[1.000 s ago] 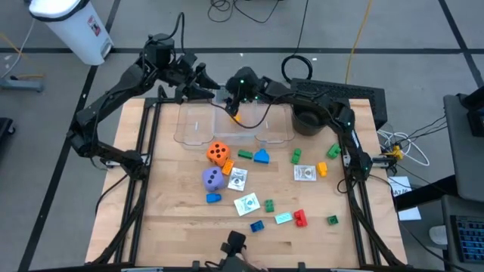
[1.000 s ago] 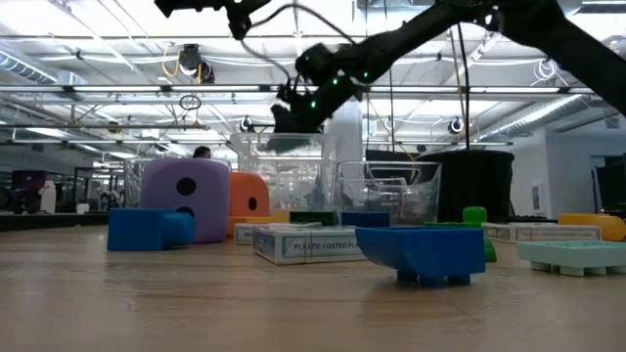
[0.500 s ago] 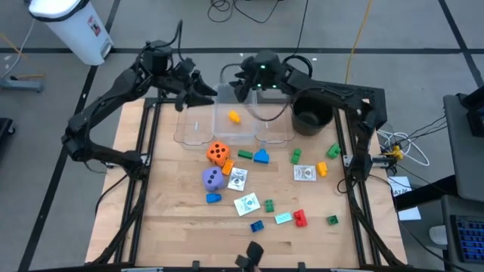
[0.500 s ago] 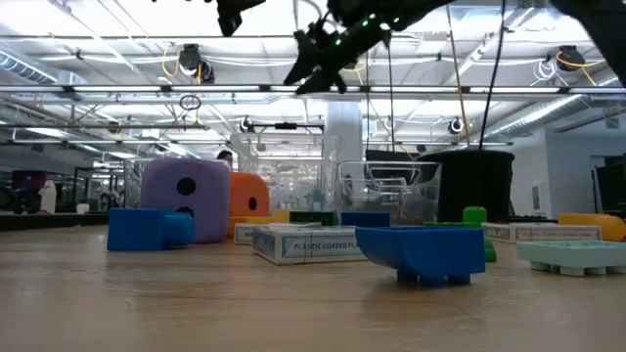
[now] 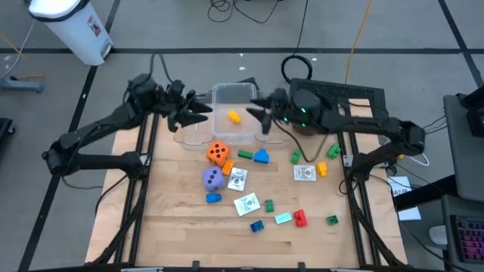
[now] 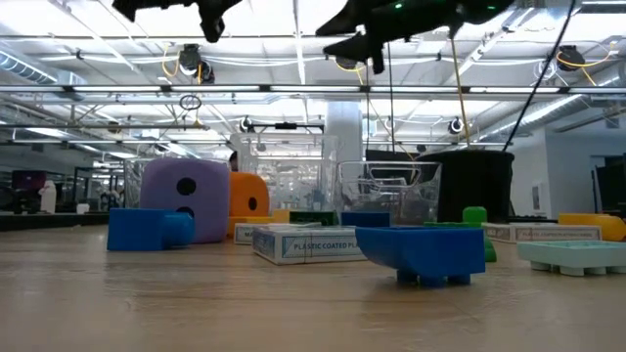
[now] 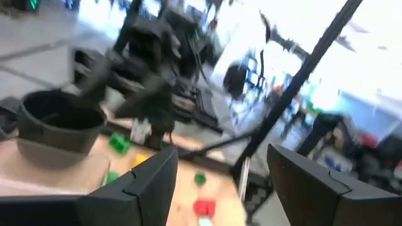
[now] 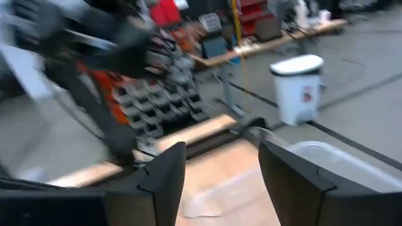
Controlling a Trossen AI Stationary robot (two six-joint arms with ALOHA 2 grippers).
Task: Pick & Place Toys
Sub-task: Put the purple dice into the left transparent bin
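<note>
**Both end effectors empty above the tub**

High view: my left end effector [image 5: 198,113] and right end effector [image 5: 259,115] hover at opposite sides of the clear tub [image 5: 198,132], fingers parted, holding nothing. One yellow block [image 5: 234,117] lies inside the tub. The orange die [image 5: 218,153], purple die [image 5: 213,179], cards and blocks lie scattered on the surface [image 5: 181,219].

Low view: both arms hang above the toys.

Wrist views: each pair of fingers stands apart.

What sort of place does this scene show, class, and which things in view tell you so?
Most likely a robotics lab or workshop in an industrial hall: a wooden table with two robot arms mounted on it, cables trailing over the taped floor, and exposed ceiling trusses with strip lights behind.
</note>
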